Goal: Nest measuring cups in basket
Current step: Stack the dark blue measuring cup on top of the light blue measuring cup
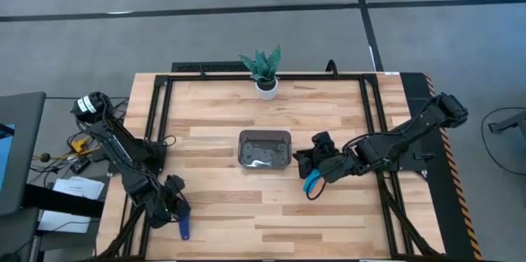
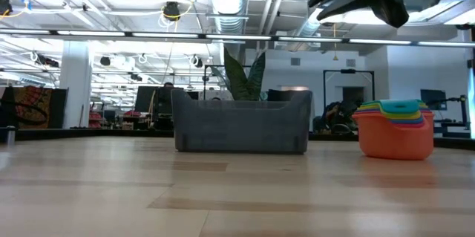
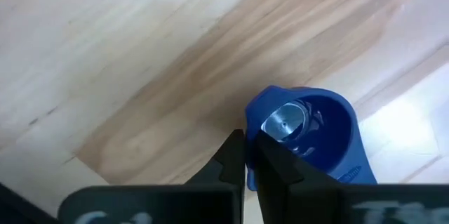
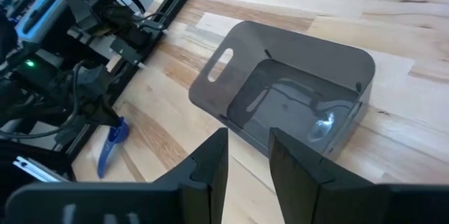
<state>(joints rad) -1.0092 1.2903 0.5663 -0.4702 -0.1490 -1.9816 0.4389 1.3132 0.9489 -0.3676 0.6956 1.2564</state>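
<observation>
The left claw [image 3: 249, 155] is clamped on the dark blue cup's [image 3: 309, 136] rim, well away from the basket [image 1: 265, 149]. The right claw [image 4: 247, 155], partly open and empty, hovers just beside the basket, near the cup stack [image 2: 395, 128]. That thin rim pinch could slip mid-carry, dropping the cup.

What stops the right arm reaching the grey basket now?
Probably nothing, so yes: the right end effector hangs open beside the basket, over the stacked cups, with bare table between. The left end effector, shut on the dark blue cup, is well clear.
</observation>
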